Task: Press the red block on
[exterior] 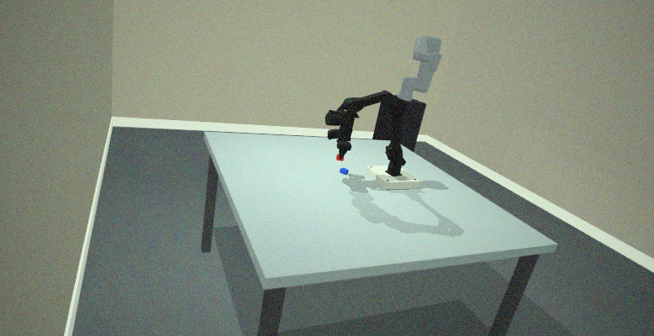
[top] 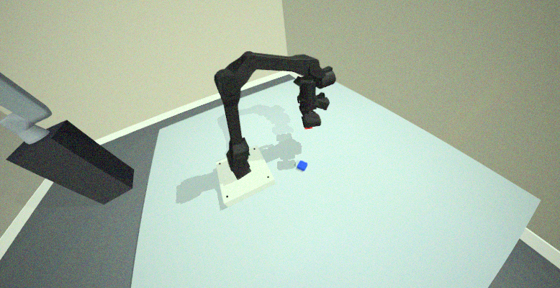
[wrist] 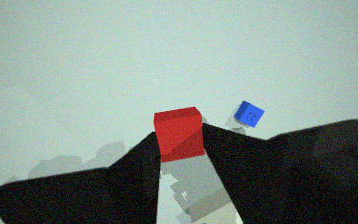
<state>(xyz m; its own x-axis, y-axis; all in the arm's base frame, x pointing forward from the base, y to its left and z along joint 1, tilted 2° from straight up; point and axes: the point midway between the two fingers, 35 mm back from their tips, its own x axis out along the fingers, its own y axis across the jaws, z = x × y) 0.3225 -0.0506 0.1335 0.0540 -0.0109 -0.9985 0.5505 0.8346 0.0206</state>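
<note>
Red block clenched between the jaws above the worktop, the arm should travel level toward the blue block, at two o'clock in the wrist view, matching its turn before pressing straight down.

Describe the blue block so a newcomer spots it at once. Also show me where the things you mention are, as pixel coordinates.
Find the white base plate [top: 250, 191] [exterior: 403, 185] under the black arm. Just beside it on the table lies a small blue block [top: 301, 165] [exterior: 343, 170] [wrist: 249, 114], unlike the red one [exterior: 339, 157] [wrist: 180, 134], which the gripper [exterior: 340, 156] [wrist: 179, 133] holds.
</note>
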